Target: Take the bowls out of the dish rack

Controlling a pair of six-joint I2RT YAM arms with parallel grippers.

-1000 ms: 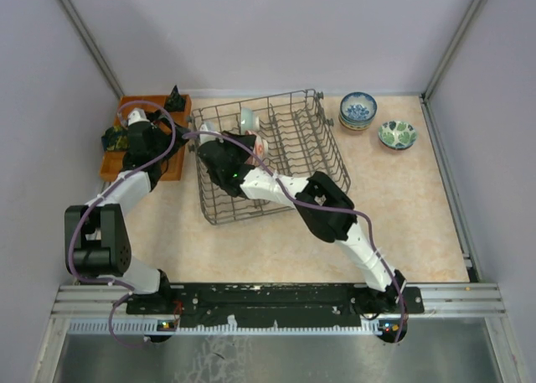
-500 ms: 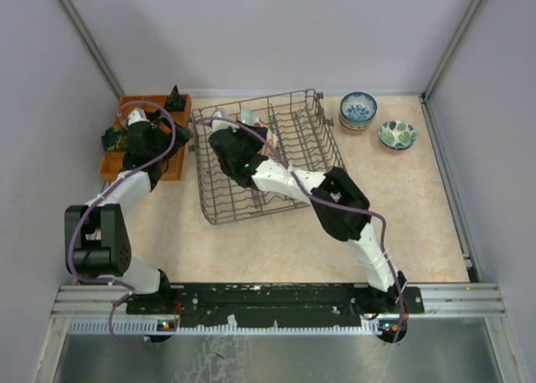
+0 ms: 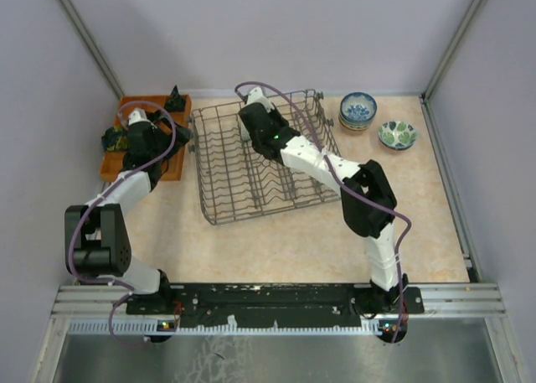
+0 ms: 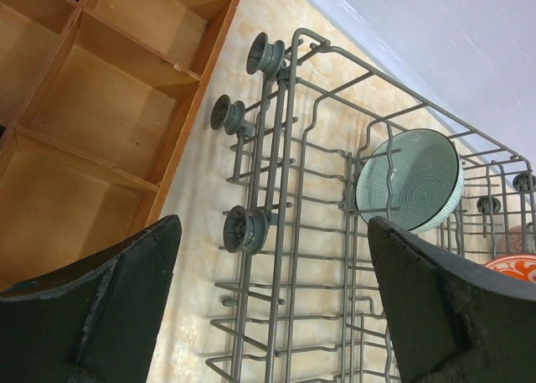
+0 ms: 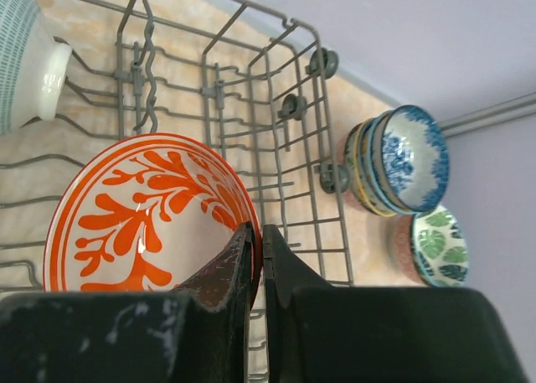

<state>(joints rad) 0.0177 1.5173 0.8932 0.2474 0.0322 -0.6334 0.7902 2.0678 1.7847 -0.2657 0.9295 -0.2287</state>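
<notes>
In the right wrist view my right gripper (image 5: 258, 242) is shut on the rim of a red-and-white bowl (image 5: 142, 215), held over the wires of the dish rack (image 5: 243, 106). A pale green bowl (image 5: 23, 60) stands on edge in the rack to its left; the left wrist view shows this pale green bowl (image 4: 409, 180) among the tines too. From above, the right gripper (image 3: 251, 121) is over the back of the dish rack (image 3: 251, 182) and hides both bowls. My left gripper (image 4: 272, 232) hangs open and empty beside the rack's left edge.
A stack of several bowls (image 3: 358, 111) with a blue-and-white one on top, and a green floral bowl (image 3: 397, 134), stand on the table right of the rack. An orange compartmented tray (image 3: 172, 161) with dark objects lies to the rack's left, under the left arm.
The right arm has swung from the rack's back left toward its back middle, carrying the red-and-white bowl. The left arm has not moved.
</notes>
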